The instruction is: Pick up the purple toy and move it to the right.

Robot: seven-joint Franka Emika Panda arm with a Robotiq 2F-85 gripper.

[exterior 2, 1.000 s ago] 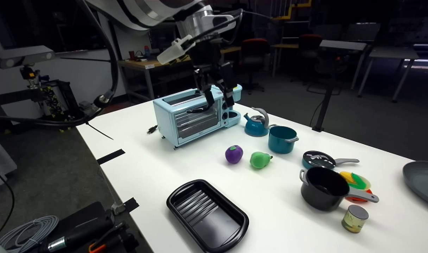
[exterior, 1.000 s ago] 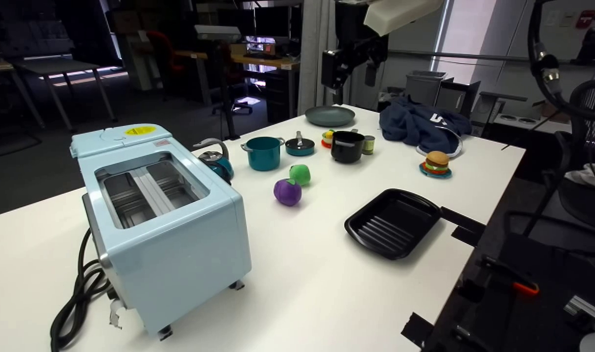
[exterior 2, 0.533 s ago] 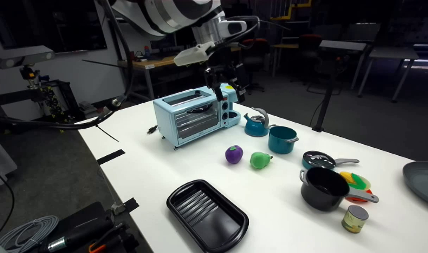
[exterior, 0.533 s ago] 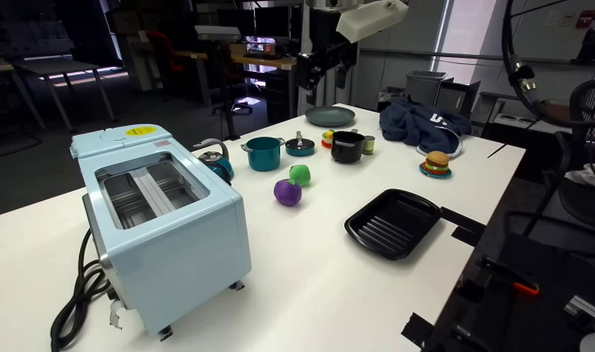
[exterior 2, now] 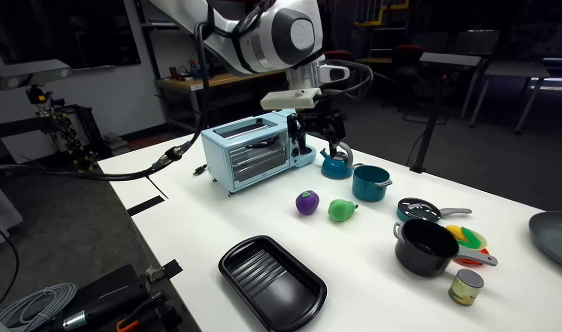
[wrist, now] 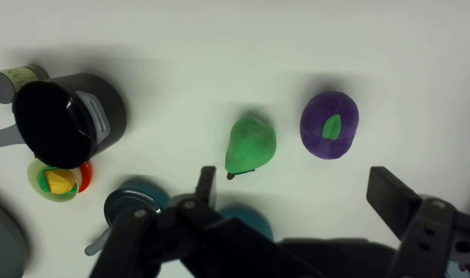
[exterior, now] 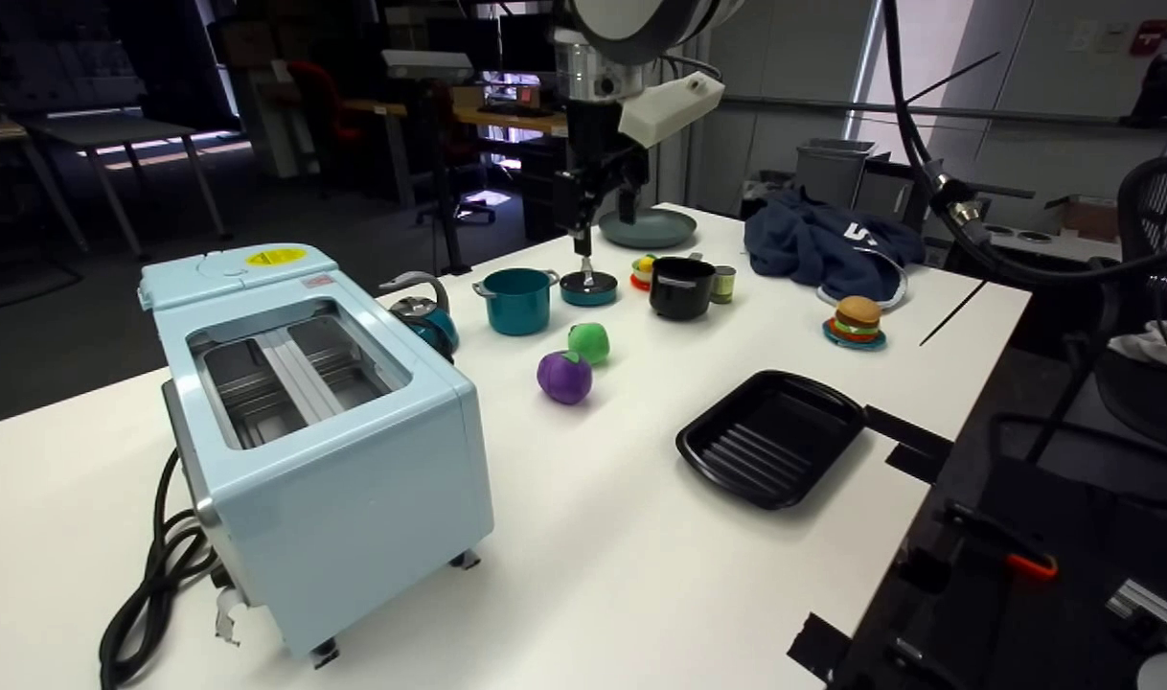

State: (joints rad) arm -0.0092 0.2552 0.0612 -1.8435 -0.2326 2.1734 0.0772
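The purple toy is round with a small green leaf on top. It rests on the white table in both exterior views (exterior: 564, 379) (exterior 2: 307, 204) and at the right of centre in the wrist view (wrist: 314, 125). My gripper is open with nothing between its fingers, raised above the table in both exterior views (exterior: 605, 228) (exterior 2: 318, 150). In the wrist view, the gripper's fingertips (wrist: 293, 172) stand wide apart, and the purple toy lies beyond the gap between them, toward the right finger. Nothing touches the toy.
A green pear toy (wrist: 252, 144) lies close beside the purple toy. A teal pot (exterior 2: 370, 184), a teal kettle (exterior 2: 335, 168) and a light blue toaster oven (exterior 2: 258, 154) stand near. A black tray (exterior: 785, 422), a black pot (exterior 2: 426, 253) and a covered pan (exterior 2: 417, 210) are also on the table.
My gripper has moved down, leftward in an exterior view where the oven is nearest and rightward in the opposite exterior view. It stays open. The purple toy and other objects have not moved.
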